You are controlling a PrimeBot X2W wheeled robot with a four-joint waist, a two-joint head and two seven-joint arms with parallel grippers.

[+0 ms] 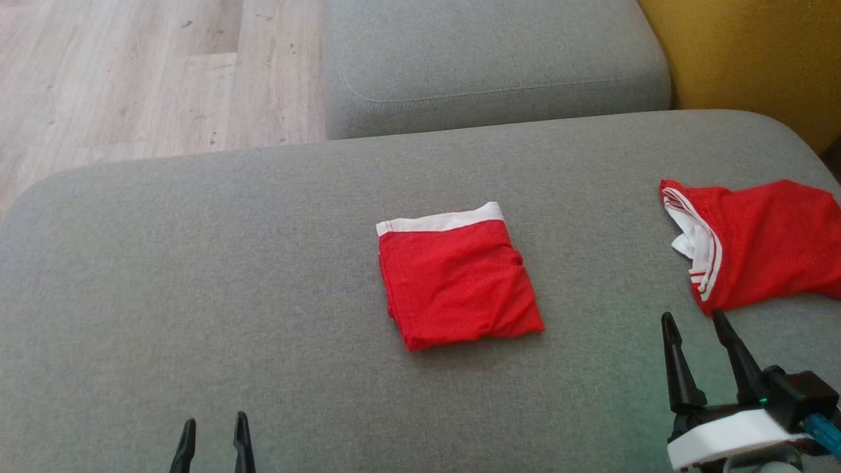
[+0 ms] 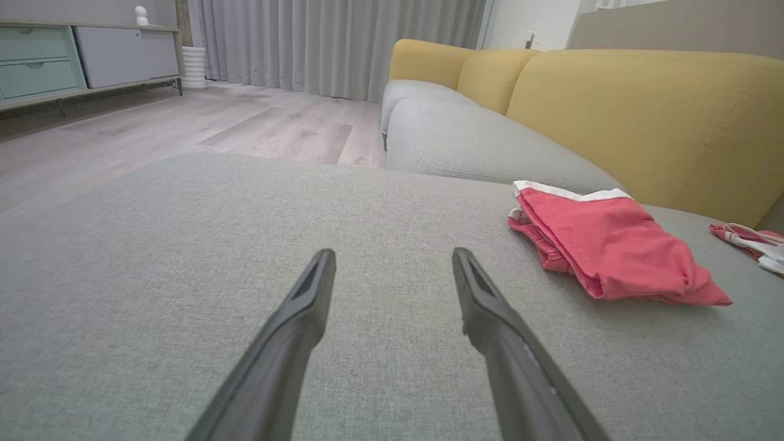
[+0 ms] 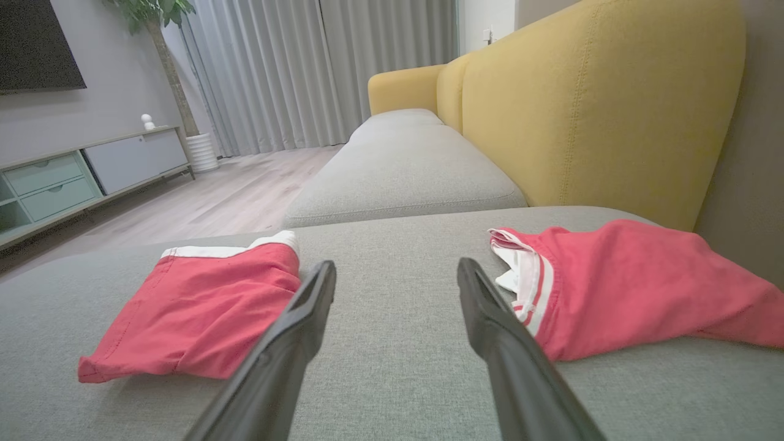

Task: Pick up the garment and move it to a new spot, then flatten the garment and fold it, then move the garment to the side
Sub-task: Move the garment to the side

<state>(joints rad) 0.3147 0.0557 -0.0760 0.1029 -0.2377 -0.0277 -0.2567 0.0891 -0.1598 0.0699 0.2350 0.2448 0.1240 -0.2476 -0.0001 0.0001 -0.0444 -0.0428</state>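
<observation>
Red mesh garment with a white waistband (image 1: 460,282) lies folded at mid-frame on the grey sofa cushion (image 1: 197,263); I judge only shifting it aside remains. My left claw (image 1: 215,418) and right claw (image 1: 692,315) gape wide, empty.

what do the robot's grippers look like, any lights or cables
The left gripper and right gripper each have two long dark fingers tapering to narrow tips, with a recessed slot near each tip. Behind the right one sit a black block with a small green light, a white wrist housing and a blue part, possibly a cable.
</observation>
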